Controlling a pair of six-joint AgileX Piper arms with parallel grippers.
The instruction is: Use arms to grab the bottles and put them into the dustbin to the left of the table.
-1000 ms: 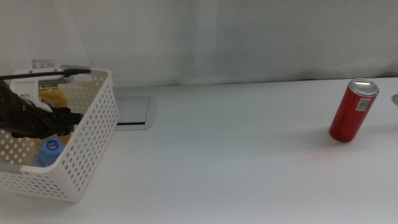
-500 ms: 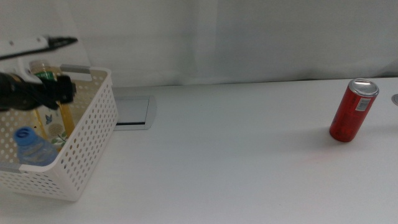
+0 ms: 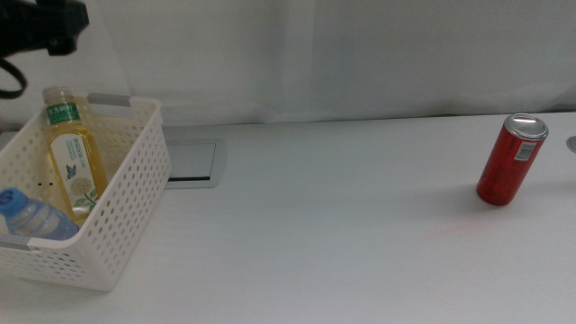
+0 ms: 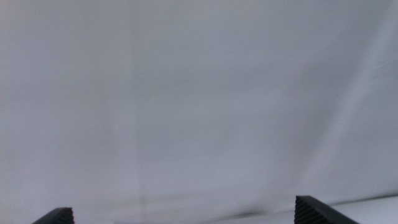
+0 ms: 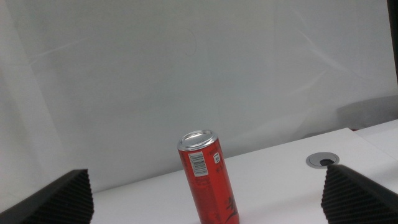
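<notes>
Middle view, left to right: left tool (image 3: 54, 27) released, raised above the white perforated plastic dustbin (image 3: 135, 207). We see the clear blue-capped water bottle (image 3: 31, 218) and yellow drink bottle (image 3: 74, 166) inside; we judge both light, smooth, best gripped mid-body. Right tool (image 5: 205, 199) spread, facing a red can (image 5: 208, 177).

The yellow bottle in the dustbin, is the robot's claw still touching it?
Apart. In the middle view the left end effector is lifted above the yellow bottle with white wall between them; its wrist view shows nothing between the open jaws.
</notes>
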